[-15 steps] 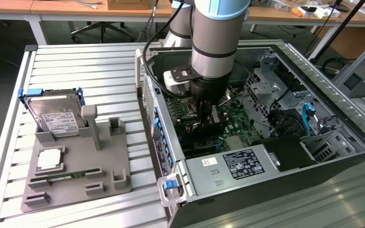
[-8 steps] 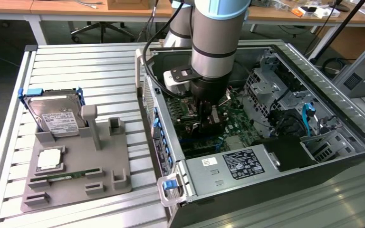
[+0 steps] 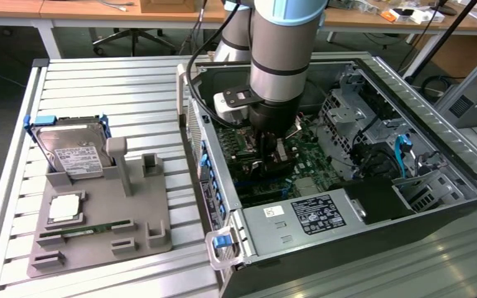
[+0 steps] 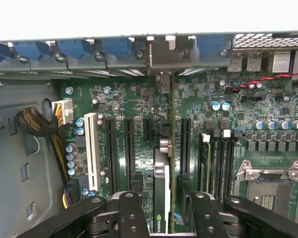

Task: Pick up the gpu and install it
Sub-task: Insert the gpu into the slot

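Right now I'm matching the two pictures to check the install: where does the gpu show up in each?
Exterior view: the gpu stands edge-on inside the open computer case, directly under the gripper.
Wrist view: it is the thin card standing on the motherboard between the gripper's fingers.
Shared landmark: the green motherboard.

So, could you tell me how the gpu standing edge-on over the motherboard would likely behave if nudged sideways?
The gpu looks like a rigid card, so it probably wouldn't flex. Standing tall and thin on its edge among the motherboard slots, it would likely lean or tip under a sideways push.
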Controlling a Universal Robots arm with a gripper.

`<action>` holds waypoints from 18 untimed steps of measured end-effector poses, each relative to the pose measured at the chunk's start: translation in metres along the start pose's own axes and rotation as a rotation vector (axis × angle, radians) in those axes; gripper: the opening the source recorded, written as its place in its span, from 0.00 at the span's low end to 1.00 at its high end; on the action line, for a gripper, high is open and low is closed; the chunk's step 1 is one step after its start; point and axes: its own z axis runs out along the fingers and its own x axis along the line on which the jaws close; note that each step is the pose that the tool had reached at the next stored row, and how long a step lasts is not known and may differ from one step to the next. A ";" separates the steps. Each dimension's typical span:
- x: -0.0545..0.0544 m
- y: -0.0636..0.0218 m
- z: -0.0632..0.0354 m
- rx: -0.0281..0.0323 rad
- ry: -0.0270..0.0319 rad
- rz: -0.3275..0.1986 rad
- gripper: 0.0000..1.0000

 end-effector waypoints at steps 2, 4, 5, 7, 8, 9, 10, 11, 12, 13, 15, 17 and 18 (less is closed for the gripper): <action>0.000 -0.0003 -0.0030 0.0000 0.0008 0.000 0.40; 0.001 -0.0018 -0.0165 0.0000 0.0007 0.000 0.40; 0.001 -0.0024 -0.0214 0.0000 0.0008 0.000 0.40; 0.002 -0.0034 -0.0308 0.0001 0.0021 0.000 0.40; 0.001 -0.0037 -0.0346 0.0001 0.0036 0.000 0.39; 0.001 -0.0041 -0.0376 -0.0001 0.0049 0.000 0.39; 0.000 -0.0044 -0.0396 -0.0001 0.0055 -0.001 0.33; 0.000 -0.0047 -0.0399 0.0001 0.0056 -0.001 0.26; 0.000 -0.0055 -0.0398 0.0002 0.0054 -0.001 0.26; 0.000 -0.0070 -0.0397 -0.0007 0.0056 -0.001 0.20; 0.000 -0.0130 -0.0391 -0.0042 0.0057 -0.001 0.14; 0.000 -0.0238 -0.0379 -0.0135 0.0058 -0.002 0.11; 0.000 -0.0321 -0.0369 -0.0204 0.0058 -0.002 0.11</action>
